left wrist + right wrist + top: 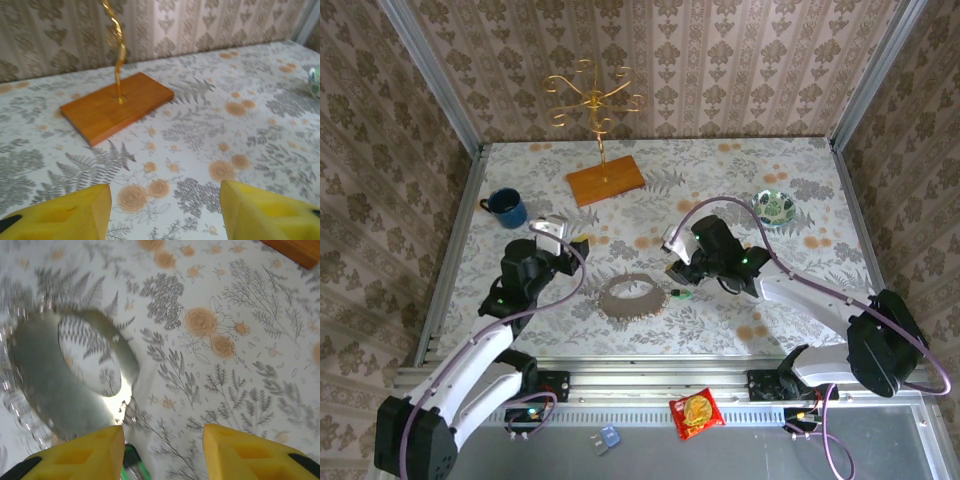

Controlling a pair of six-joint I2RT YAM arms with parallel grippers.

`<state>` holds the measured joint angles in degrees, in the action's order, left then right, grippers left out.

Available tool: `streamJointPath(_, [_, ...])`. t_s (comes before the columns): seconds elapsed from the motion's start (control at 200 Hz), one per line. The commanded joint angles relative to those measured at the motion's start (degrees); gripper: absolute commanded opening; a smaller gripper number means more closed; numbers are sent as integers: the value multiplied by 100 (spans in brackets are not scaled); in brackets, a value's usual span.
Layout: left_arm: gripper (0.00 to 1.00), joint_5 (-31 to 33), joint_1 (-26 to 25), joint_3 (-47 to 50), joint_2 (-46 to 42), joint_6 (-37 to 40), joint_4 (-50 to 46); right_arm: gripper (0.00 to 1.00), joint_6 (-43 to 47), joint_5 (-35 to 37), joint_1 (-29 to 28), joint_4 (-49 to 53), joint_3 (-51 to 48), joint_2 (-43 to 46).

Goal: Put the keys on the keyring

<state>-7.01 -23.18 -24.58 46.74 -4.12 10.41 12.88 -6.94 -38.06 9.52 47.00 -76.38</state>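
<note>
A tabletop (740, 170) under a cloth of grey ferns and orange roses sits between walls papered in a brown damask pattern. The green-headed key (681, 295) lies flat on the cloth just under the tips of the right arm's jaws. In the right wrist view its green head (131, 459) sits low in the gap between the yellow pads (85, 455), close to the pad on the left of that view. The right jaws stand apart and grip nothing. The beaded necklace, a wide grey-brown loop, lies on the cloth just beside those jaws, on the side toward the left arm. In the wrist view its blurred silvery band (40, 382) curves ahead of the same pad, with the fern print showing through its middle. The left arm's jaws are well apart from the necklace, off to its far left side, with their yellow pads (70, 215) spread and only bare cloth between them. Straight ahead of the left jaws stands a gold wire stand (593, 95) with curled hooks, its stem (117, 55) rising from an orange wooden base (117, 105). A blue mug (507, 208) sits to the left of the left jaws, near the wall. A small green-patterned bowl (775, 207) sits beyond the right jaws on their right side. A red snack packet (697, 412) lies on the near ledge between the two arm bases.
</note>
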Motion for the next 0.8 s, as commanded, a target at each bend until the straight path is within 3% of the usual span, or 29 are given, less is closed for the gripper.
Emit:
streamJointPath(0.0, [58,-584,-160,-337,314,389,-232,46,-1880,14,49,-456,-98,-217])
streamJointPath(0.145, [58,-651,-477,-450,734,388,-243,47,-2455,-438,141,53,293,-809])
streamJointPath(0.37, [58,-509,-756,-465,1033,208,-221,47,-2443,-982,311,1309,1369,-2040])
streamJointPath(0.545, [59,-405,-794,-381,921,71,-178,48,-2349,-1306,343,1489,1650,-2651])
streamJointPath(0.795, [59,-361,-811,-390,935,86,-173,49,-2287,-1710,324,1602,1626,-2828])
